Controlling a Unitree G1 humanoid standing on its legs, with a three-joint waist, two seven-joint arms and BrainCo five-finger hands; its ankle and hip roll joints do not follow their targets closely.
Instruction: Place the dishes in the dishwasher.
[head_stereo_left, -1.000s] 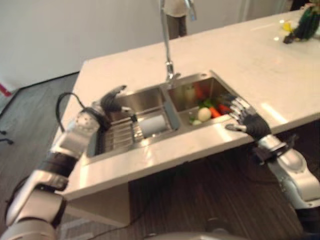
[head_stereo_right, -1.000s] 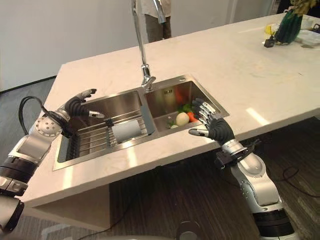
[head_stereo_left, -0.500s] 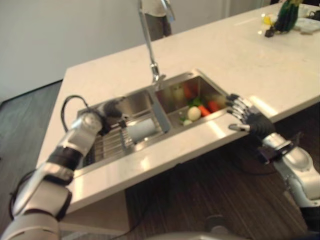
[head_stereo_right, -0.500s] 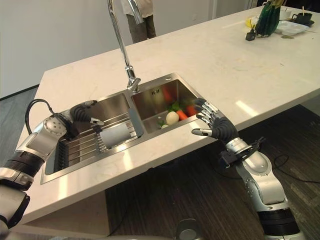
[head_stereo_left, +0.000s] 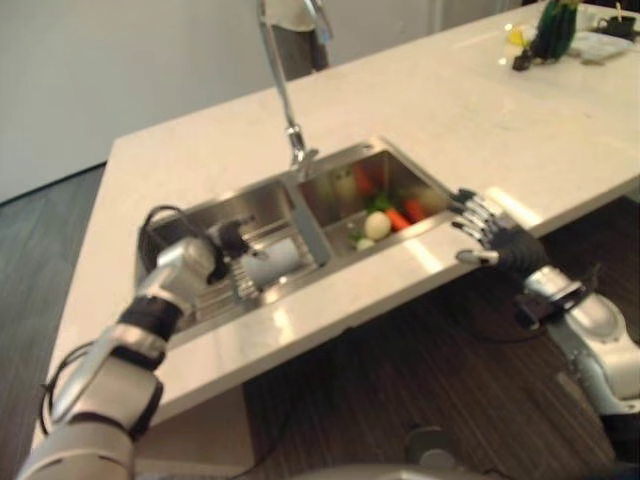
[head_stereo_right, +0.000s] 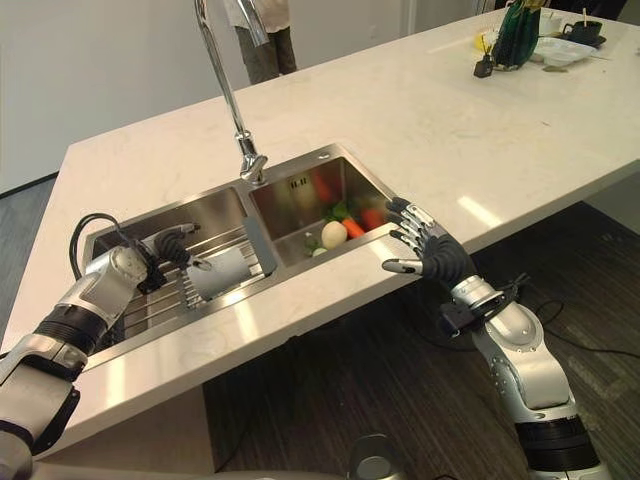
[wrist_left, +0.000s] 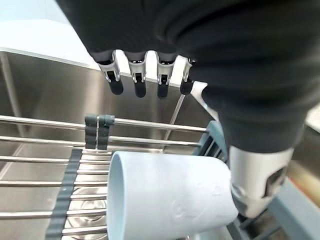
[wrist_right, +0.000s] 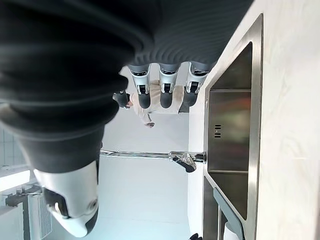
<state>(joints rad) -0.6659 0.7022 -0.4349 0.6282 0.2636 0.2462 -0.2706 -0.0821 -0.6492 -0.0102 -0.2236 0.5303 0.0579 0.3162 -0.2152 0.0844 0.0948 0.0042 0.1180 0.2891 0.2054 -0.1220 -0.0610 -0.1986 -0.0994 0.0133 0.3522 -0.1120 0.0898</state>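
left hand (head_stereo_right: 172, 252): reaching forward off a bent arm, low down, my fingers (wrist_left: 136, 80) loosely straight, thumb off to the side, gripping nothing | right hand (head_stereo_right: 428, 252): out in front, palm turned inward, fingers (head_stereo_right: 408, 222) spread and relaxed, thumb sticking out toward the left, not holding anything either

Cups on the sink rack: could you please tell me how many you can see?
1: a pale cup lies on its side on the wire rack in the left basin, just past the left hand. None other shows; the arm may hide part of the rack.
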